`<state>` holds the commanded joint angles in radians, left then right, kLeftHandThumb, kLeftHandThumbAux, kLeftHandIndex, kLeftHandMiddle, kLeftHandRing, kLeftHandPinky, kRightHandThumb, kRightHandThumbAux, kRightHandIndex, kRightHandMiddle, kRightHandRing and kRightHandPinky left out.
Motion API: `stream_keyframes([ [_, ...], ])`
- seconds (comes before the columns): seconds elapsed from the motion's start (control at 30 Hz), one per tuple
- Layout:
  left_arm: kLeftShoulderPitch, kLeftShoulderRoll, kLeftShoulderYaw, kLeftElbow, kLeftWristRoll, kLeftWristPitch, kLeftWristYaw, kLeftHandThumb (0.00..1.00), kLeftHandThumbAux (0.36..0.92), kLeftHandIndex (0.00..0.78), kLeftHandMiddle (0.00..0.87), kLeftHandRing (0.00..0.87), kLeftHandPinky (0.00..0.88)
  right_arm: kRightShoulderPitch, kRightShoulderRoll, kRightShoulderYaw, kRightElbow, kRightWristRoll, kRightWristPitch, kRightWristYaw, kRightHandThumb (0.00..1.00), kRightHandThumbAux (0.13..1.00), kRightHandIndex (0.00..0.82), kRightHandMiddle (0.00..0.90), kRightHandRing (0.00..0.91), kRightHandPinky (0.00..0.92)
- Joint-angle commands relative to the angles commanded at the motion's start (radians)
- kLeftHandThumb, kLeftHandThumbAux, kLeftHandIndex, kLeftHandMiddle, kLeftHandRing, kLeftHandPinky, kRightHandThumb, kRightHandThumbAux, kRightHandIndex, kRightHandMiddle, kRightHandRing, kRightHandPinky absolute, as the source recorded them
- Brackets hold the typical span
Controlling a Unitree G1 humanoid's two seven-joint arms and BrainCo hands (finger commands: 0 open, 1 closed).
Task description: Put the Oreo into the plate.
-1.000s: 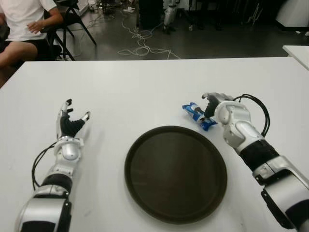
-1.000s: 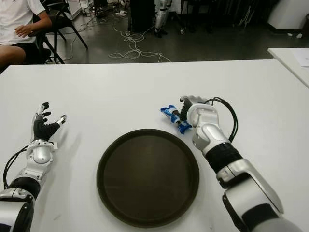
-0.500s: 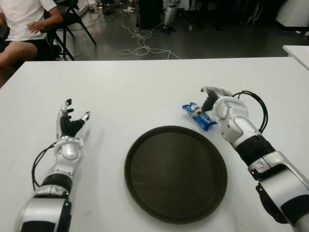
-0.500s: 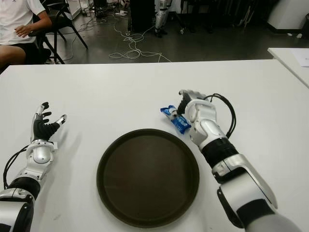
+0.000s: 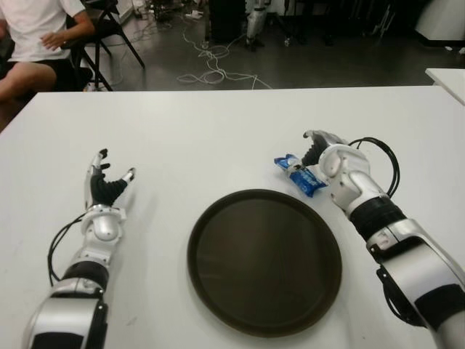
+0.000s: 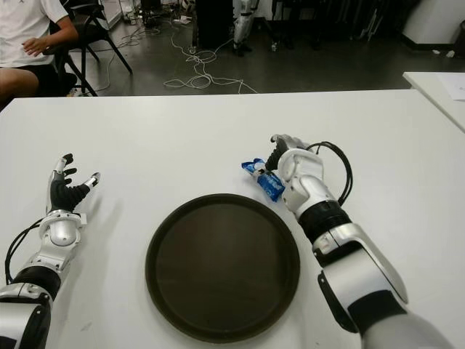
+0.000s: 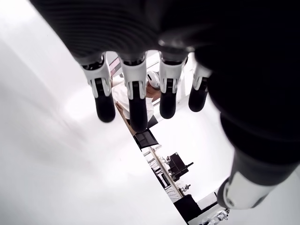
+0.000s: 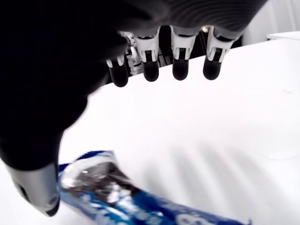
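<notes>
The Oreo (image 5: 299,174) is a blue packet lying on the white table (image 5: 218,131), just beyond the far right rim of the round dark brown plate (image 5: 264,262). The plate holds nothing. My right hand (image 5: 317,150) sits at the packet's right end. In the right wrist view its fingers (image 8: 180,70) stretch out straight above the Oreo (image 8: 122,199), and the thumb (image 8: 40,194) hangs beside the packet's end; the hand is open. My left hand (image 5: 107,182) is idle with fingers spread, left of the plate.
A person (image 5: 36,40) sits on a chair beyond the table's far left corner. Cables (image 5: 211,69) trail over the dark floor behind the table. The corner of another white table (image 5: 447,76) shows at the far right.
My right hand, which lay over the packet a second ago, has moved a little toward the far side and slightly left. The Oreo stays in place. The left hand has not moved.
</notes>
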<state>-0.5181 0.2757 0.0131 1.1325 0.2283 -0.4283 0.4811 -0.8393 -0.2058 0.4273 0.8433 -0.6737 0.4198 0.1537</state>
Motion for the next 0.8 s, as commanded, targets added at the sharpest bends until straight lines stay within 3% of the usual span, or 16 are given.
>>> stream_keyframes([
  [0.4, 0.001, 0.001, 0.0, 0.0, -0.005, -0.005, -0.01, 0.228, 0.711, 0.076, 0.137, 0.15, 0.161, -0.037, 0.0, 0.048, 0.052, -0.015, 0.014, 0.088, 0.0, 0.788, 0.029, 0.082, 0.041, 0.0],
  [0.8, 0.003, 0.002, 0.001, -0.001, -0.005, -0.013, -0.013, 0.231, 0.712, 0.077, 0.135, 0.151, 0.178, -0.041, -0.005, 0.066, 0.056, -0.021, 0.021, 0.125, 0.0, 0.8, 0.046, 0.101, 0.064, 0.0],
])
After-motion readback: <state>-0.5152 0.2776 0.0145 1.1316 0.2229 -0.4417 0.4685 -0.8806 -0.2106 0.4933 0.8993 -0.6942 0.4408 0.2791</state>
